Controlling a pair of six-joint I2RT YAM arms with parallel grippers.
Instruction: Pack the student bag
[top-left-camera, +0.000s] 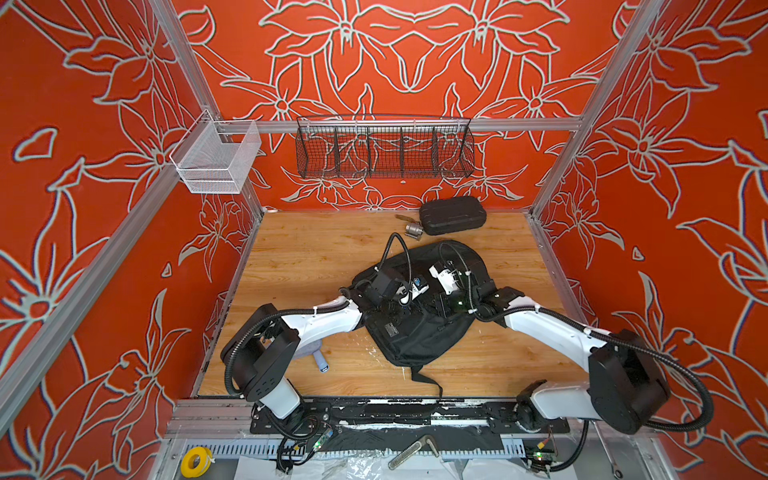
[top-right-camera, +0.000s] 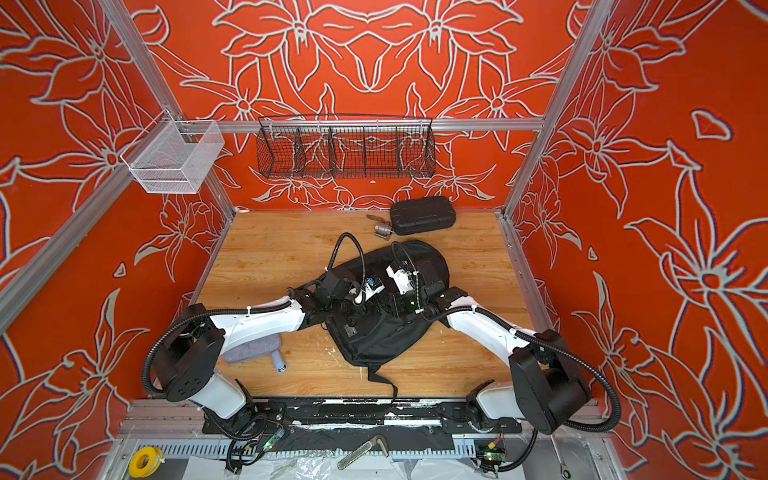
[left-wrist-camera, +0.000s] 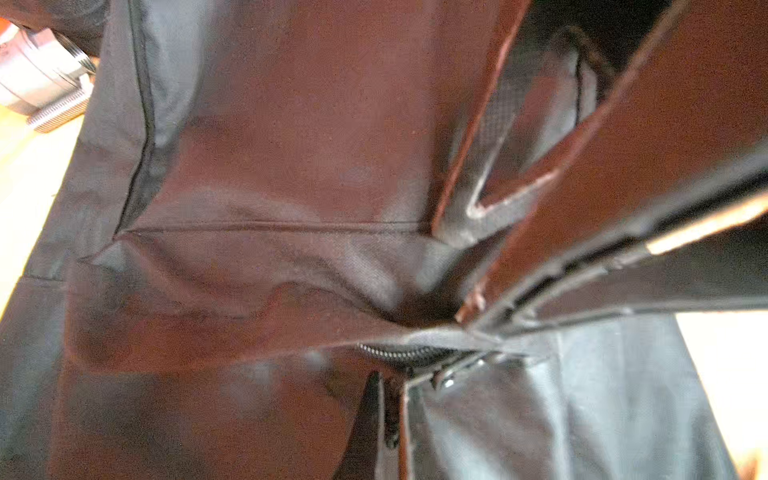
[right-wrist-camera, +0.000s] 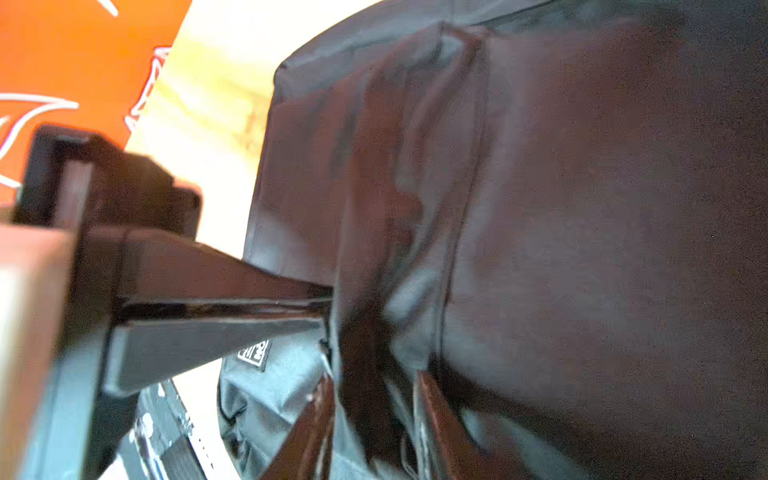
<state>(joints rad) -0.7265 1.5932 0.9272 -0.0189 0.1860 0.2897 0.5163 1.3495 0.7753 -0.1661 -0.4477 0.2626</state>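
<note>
Mid-frame in both top views, on the wood table (top-left-camera: 299, 257), I've got the student bag (top-left-camera: 419, 340) lying flat, soft and floppy, so I'd grab by seam/zip (left-wrist-camera: 399, 353); left gripper (top-left-camera: 395, 309) pinched on its fabric, right gripper (top-left-camera: 442, 307) can't tell.

You see the bag (top-left-camera: 419, 332) mid-table (top-left-camera: 299, 257), the case (top-left-camera: 452, 215) behind it by the back wall. The valve (top-left-camera: 413, 230) sits just left of the case; the pouch (top-right-camera: 253, 349) lies front-left, under the left arm (top-right-camera: 257, 322).
</note>
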